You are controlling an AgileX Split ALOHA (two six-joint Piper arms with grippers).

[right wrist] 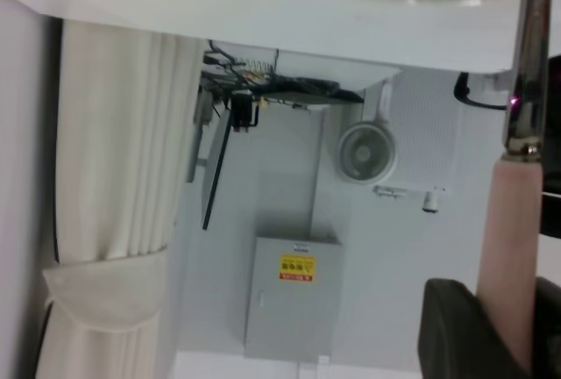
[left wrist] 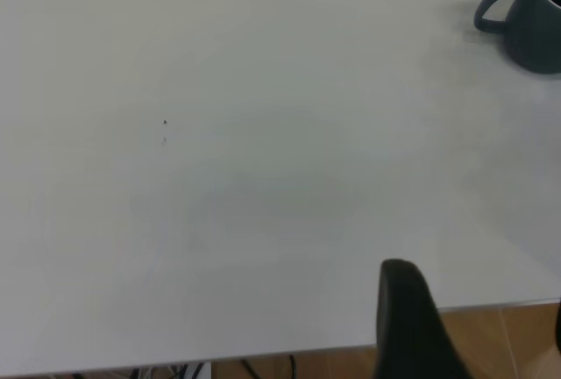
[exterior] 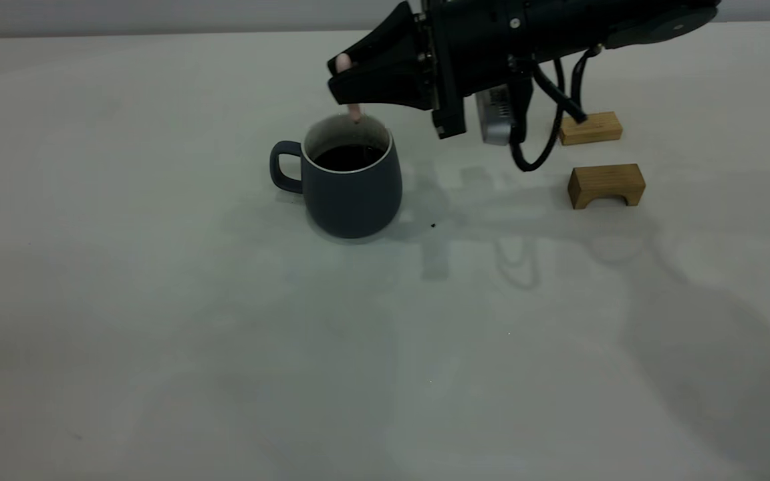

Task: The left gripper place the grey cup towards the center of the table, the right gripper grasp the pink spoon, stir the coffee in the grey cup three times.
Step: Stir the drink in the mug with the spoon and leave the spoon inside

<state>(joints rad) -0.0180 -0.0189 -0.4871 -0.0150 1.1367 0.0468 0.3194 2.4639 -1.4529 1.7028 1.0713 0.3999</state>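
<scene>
A: Starting at the left, where is the left end effector?

B: Pulled back near the desk edge, well apart from the grey cup. Only one dark finger shows, so I cannot tell how far open it is.

A: And the cup?

B: Upright near the desk's middle, handle pointing left, coffee inside.

A: Then the right end effector?

B: Just above the cup's rim, fingers closed on the pink spoon, which hangs down into the cup.

A: What could go wrong?

B: I judge a wide stir could knock the rim, tipping the cup or splashing coffee. The spoon could also slip in that narrow grip.
</scene>
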